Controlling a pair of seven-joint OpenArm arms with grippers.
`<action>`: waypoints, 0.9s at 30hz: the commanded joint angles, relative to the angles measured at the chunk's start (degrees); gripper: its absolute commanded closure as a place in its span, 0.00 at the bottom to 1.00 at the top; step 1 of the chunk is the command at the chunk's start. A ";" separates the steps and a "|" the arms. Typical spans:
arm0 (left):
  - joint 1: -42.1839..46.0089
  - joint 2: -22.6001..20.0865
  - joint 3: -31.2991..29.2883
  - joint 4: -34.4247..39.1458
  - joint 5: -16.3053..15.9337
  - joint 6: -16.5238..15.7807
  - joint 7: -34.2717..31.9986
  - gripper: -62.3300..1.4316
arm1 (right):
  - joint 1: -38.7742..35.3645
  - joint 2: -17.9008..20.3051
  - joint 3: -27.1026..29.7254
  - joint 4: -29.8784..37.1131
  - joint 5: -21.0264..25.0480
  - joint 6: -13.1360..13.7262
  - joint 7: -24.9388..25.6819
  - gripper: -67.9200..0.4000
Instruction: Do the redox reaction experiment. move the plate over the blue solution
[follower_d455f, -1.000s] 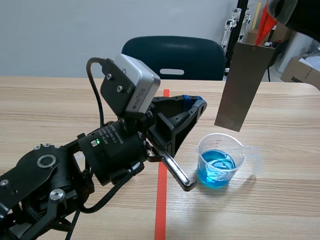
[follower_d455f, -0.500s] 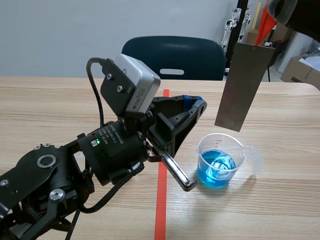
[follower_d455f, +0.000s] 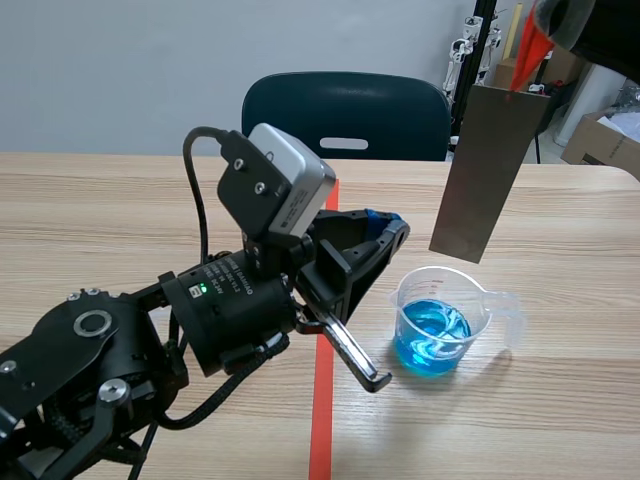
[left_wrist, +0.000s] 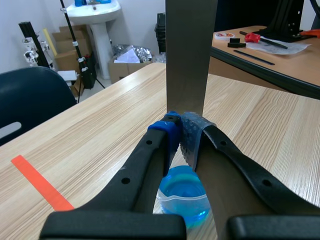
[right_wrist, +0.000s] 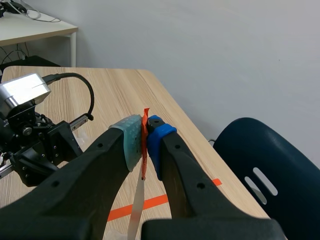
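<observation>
The left hand (follower_d455f: 390, 228), its fingers pressed together on nothing, hovers just beside a clear plastic beaker of blue solution (follower_d455f: 440, 322) standing on the light wooden tabletop (follower_d455f: 560, 400). A flat grey rectangular metal plate (follower_d455f: 487, 170) hangs upright above the beaker, seemingly toward its far rim, clear of the liquid. Its orange-taped top is clamped in the raised right hand (right_wrist: 144, 136).

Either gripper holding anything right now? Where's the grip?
Right gripper holds the metal plate by the orange-red tab at its top edge; the plate hangs down from it. Left gripper is shut on nothing.
</observation>
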 joint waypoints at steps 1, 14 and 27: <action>0.11 0.39 -0.02 0.66 -0.50 -0.11 0.02 0.94 | 0.57 0.92 0.11 0.15 1.09 0.42 0.85 0.99; 0.11 0.39 -0.02 0.66 -0.50 -0.11 1.84 0.94 | 0.59 0.92 0.11 0.15 1.09 0.42 0.85 0.99; 0.11 0.39 -0.02 0.66 -0.50 -0.11 2.69 0.94 | 0.59 0.92 0.11 0.15 1.09 0.42 0.85 0.99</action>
